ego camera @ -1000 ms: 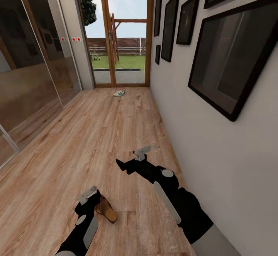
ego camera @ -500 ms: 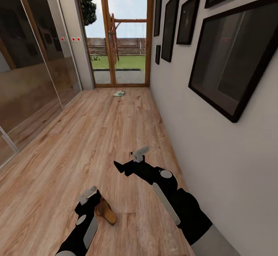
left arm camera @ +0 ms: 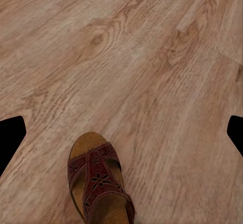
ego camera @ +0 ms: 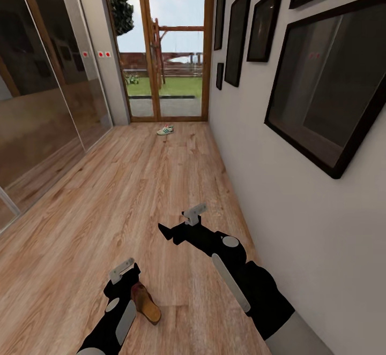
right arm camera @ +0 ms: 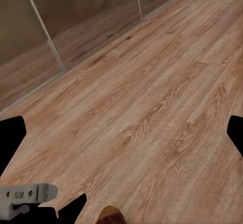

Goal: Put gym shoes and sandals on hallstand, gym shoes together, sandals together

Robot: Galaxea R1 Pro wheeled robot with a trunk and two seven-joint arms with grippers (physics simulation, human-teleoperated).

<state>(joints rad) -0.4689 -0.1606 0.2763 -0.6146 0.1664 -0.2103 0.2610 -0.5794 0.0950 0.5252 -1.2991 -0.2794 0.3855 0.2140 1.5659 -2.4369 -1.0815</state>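
On the warm brown wood-plank corridor floor (ego camera: pixel 107 194), a long hallway is seen from the robot's head, ending at a glazed wooden-framed door (ego camera: pixel 161 50) with a garden beyond. One white lace-up gym shoe with green side stripes (ego camera: pixel 165 129) is set on the planks just before that door, well apart from the robot. Nearer the robot, far from the door, a brown leather open sandal with cut-out woven straps and a tan sole (ego camera: pixel 145 303) is shown just beside the left claw (ego camera: pixel 124 276), close against its black body. The sandal is not held but merely lying on the floor. In the left wrist view the same sandal (left arm camera: pixel 98 181) is seen from above, toe pointing away, between the two dark finger edges at the picture's sides, which are set wide apart. The right claw (ego camera: pixel 182 225) is held above the floor, closer to the door than the sandal is and beside the white wall; nothing is held in it, and its fingers are spread. Dark-framed pictures (ego camera: pixel 327 71) are hung along that wall. Opposite the wall, towards the door, glossy dark sliding panels (ego camera: pixel 37 87) are fitted.
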